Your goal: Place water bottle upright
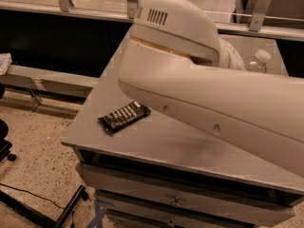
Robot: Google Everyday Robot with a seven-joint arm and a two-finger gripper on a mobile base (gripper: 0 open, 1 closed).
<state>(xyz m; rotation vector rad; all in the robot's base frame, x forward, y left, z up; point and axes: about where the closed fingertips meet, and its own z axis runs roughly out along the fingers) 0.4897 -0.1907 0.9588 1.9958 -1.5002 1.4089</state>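
About a third of this view is filled by my own arm (pixel 204 84), a pale casing sweeping from the top centre down to the right edge. It hides my gripper completely. The gripper must lie beyond that casing, toward the far right of the tabletop, and whether it is apart, together or clamped on anything I cannot tell.

Beneath the arm is the grey metal cabinet top (pixel 156 139), with drawers (pixel 175 201) stacked below its front edge.

Only a sliver of the water bottle (pixel 253 63) shows, at the far right corner of the top. I can see its white cap and a bit of clear shoulder peeking over my arm. The cap points up and to the right, but I cannot judge whether the body stands or leans.

The dark-wrapped snack bar (pixel 124 116) lies flat near the left front of the top, well apart from the bottle, so it should not get in my way.

To do this step well, I would bring the bottle's base flat onto bare metal, away from the back and right edges. I would keep the cap straight overhead and let go only once the bottle bears its own weight without rocking.
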